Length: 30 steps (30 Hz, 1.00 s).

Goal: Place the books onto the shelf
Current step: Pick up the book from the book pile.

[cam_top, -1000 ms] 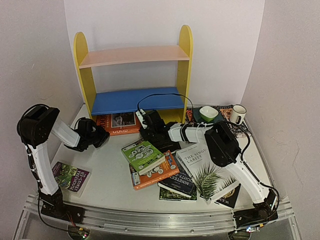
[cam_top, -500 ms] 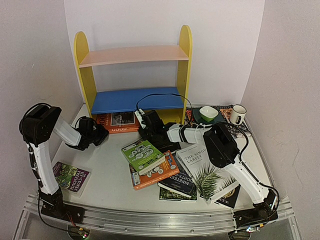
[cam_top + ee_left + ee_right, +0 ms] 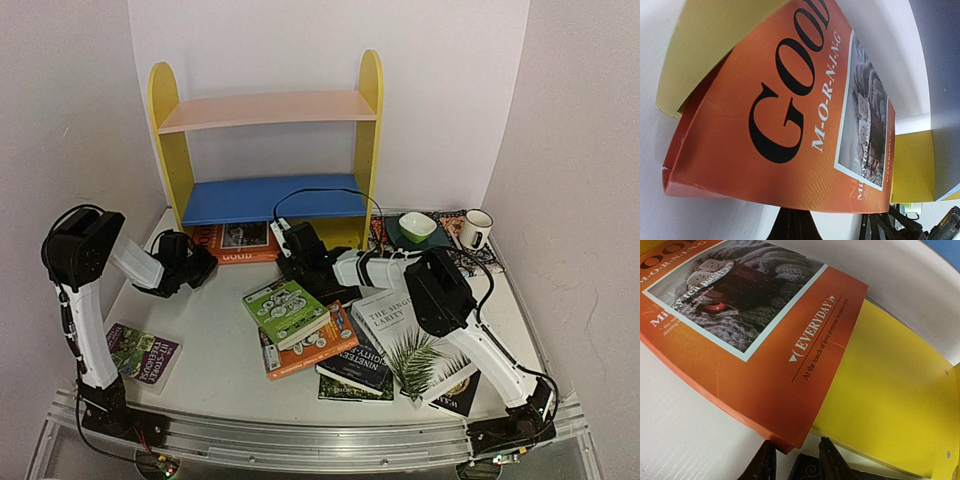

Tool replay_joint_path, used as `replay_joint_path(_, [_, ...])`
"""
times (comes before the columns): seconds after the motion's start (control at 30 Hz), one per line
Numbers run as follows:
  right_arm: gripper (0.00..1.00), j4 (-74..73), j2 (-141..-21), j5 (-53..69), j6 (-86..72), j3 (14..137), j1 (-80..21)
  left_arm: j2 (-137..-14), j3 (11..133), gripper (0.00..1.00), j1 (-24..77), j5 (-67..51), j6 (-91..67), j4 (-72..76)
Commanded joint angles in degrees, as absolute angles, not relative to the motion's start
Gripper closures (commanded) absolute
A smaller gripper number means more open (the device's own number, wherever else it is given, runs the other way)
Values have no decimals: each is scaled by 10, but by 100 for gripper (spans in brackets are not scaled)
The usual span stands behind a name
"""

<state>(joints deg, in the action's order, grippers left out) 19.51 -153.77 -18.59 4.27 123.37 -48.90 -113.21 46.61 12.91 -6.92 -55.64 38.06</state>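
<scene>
Top external shows the orange book (image 3: 240,243) pushed closer to the shelf (image 3: 265,200), left tool (image 3: 202,266) closed, right tool (image 3: 288,260) narrowly parted: shelving begins.

lab cell: white walls (image 3: 440,90), robot arms (image 3: 85,320) on aluminium rail (image 3: 300,440)

From above, the right arm (image 3: 445,295) covers part of the white palm-leaf book (image 3: 415,355), and the dark books (image 3: 355,372) under the pile show only edges. Both wrist views crop the title of the orange book (image 3: 790,115), and the bottom edge cuts off the fingers (image 3: 832,462) of the right gripper (image 3: 796,460).
</scene>
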Motion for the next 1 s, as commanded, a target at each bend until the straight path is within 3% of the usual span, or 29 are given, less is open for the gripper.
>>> replay_joint_path(0.0, [69, 223, -1546, -203, 38, 1256, -494, -1131, 502, 100, 123, -73, -554, 442])
replay_joint_path(0.2, [67, 233, -1540, -202, 32, 1247, -494, -1115, 485, 100, 123, -65, -580, 451])
replay_joint_path(0.37, [58, 260, -1497, -188, 28, 1188, -495, -1091, 449, 100, 121, -68, -614, 463])
replay_joint_path(0.63, [51, 279, -1403, -170, 14, 1079, -496, -1038, 367, 99, 117, -105, -675, 486])
replay_joint_path(0.87, [48, 288, -1288, -164, -16, 941, -498, -956, 311, 87, 114, -122, -636, 487])
replay_joint_path(0.97, [44, 268, -1228, -177, -31, 881, -497, -928, 294, 69, 114, -141, -596, 483])
